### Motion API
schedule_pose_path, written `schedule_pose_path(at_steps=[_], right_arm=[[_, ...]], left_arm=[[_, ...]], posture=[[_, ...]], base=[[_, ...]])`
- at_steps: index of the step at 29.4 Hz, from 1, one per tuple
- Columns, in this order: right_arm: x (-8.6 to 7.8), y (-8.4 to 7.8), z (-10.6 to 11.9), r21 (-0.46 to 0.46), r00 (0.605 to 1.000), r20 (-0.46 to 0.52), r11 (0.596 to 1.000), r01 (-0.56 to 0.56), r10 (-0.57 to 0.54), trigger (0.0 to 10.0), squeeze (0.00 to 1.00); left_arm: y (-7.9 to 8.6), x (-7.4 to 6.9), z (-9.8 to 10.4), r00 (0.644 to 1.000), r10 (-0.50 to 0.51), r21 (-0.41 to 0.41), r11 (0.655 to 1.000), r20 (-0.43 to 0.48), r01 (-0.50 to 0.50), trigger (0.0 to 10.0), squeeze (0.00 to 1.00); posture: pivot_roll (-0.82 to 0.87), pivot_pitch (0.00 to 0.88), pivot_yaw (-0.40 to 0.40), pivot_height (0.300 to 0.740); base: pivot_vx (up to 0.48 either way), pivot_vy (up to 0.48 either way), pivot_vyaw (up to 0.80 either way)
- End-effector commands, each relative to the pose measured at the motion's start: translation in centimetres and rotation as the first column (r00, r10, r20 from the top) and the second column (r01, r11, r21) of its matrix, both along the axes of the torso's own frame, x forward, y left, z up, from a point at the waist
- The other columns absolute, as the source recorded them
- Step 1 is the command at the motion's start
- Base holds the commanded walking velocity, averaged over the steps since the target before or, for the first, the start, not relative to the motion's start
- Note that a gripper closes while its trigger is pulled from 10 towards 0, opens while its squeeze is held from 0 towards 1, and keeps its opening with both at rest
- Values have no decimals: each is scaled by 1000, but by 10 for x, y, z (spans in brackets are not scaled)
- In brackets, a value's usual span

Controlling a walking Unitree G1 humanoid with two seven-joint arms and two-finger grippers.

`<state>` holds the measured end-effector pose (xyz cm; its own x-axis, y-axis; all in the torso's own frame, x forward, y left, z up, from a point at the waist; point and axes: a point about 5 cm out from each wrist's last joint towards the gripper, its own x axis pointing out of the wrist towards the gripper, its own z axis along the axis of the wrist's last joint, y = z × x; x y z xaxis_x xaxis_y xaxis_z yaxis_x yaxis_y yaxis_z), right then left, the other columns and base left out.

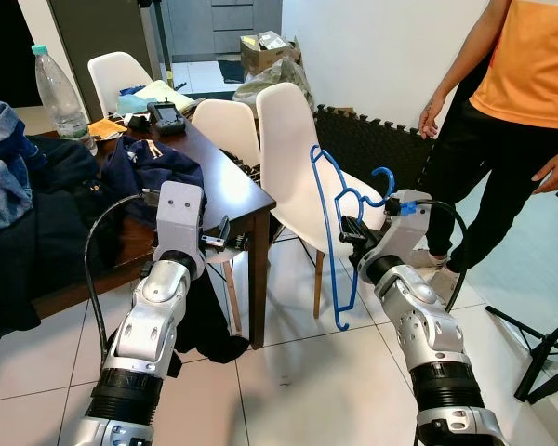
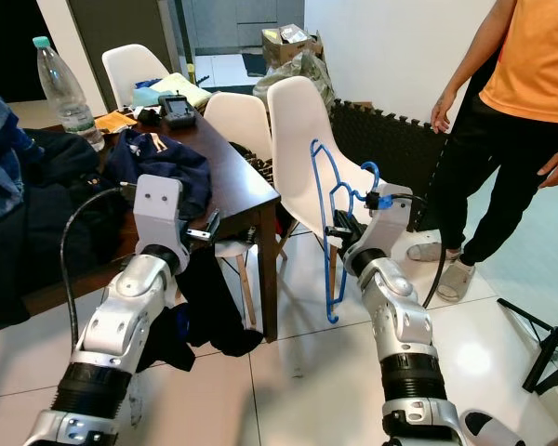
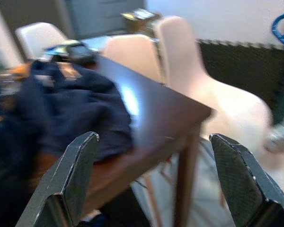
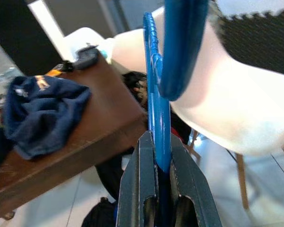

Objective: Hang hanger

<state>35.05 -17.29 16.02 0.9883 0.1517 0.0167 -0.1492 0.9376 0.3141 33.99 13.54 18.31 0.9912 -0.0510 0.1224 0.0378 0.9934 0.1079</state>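
A blue plastic hanger (image 1: 332,232) hangs in the air in front of a white chair (image 1: 293,158), its hook (image 1: 383,178) curling up by my right wrist. My right gripper (image 1: 351,229) is shut on the hanger (image 4: 157,118) near its neck, and both black fingers (image 4: 137,189) pinch the blue bar. My left gripper (image 1: 225,234) is raised beside the corner of the dark wooden table (image 1: 232,181) and is open, its two fingers (image 3: 71,175) wide apart with nothing between them.
Dark blue clothes (image 1: 149,163) lie heaped on the table, with a water bottle (image 1: 60,93) and a black device (image 1: 166,116). More white chairs (image 1: 116,70) stand around it. A person (image 1: 521,121) in an orange shirt stands at the right. A black tripod leg (image 1: 539,353) crosses the tiled floor.
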Motion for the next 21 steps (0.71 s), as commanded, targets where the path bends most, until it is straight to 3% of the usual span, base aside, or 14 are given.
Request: schedule_pose_path(at_steps=[1, 7, 12, 16, 21], right_arm=[[2, 5, 2, 20, 1000, 19, 1000, -13, 13, 10000, 0], [3, 5, 5, 32, 999, 34, 999, -11, 10, 10000, 0], [6, 6, 8, 39, 999, 39, 999, -4, 2, 10000, 0], [10, 8, 19, 96, 997, 81, 995, -2, -6, 10000, 0], [11, 8, 21, 100, 996, 89, 995, -4, -4, 10000, 0]], left_arm=[[6, 0, 3, 1000, 22, 24, 999, 15, -22, 10000, 0], [8, 2, 6, 999, 23, 32, 999, 26, -23, 10000, 0], [10, 3, 10, 999, 27, 35, 999, 39, -28, 10000, 0], [24, 7, 32, 993, 44, 47, 998, 111, -50, 10000, 0], [26, 7, 34, 991, 53, 49, 997, 121, -59, 10000, 0]], posture=[[148, 10, 4, 740], [144, 8, 2, 740], [131, 8, 5, 740], [150, 0, 0, 740], [150, 0, 0, 740]], base=[[0, 0, 788], [0, 0, 783], [0, 0, 0], [0, 0, 0], [0, 0, 0]])
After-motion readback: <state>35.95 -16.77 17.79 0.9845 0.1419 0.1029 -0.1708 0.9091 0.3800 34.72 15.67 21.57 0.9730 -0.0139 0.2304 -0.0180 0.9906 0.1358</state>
